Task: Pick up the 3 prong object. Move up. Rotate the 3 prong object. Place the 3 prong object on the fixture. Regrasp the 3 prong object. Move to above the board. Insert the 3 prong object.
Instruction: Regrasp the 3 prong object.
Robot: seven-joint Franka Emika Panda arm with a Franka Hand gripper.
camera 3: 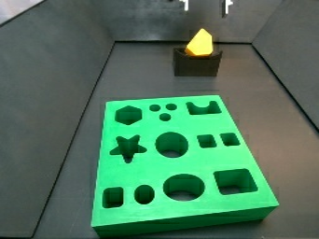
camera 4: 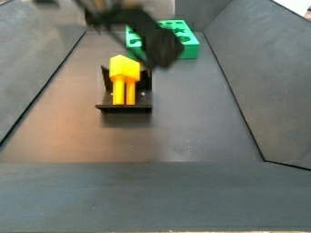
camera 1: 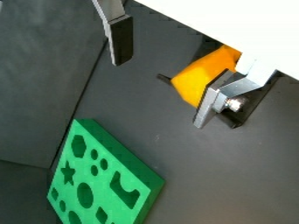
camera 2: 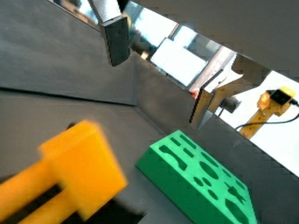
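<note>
Side views show my claw (camera 3: 206,6) spread and empty at the upper edge, above the 3 prong object (camera 3: 200,41) resting in the fixture (camera 3: 197,62), upper centre, beyond the board (camera 3: 181,159). Regrasping looks next: I'd descend straight, centring both fingers. Its long axis seems tilted upward; prong direction I can't tell.

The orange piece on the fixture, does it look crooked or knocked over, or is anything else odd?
Nothing stands out. The 3 prong object rests in the fixture, not toppled. The gripper hangs above it, open and empty. The board lies flat on the floor, apart from the fixture.
</note>
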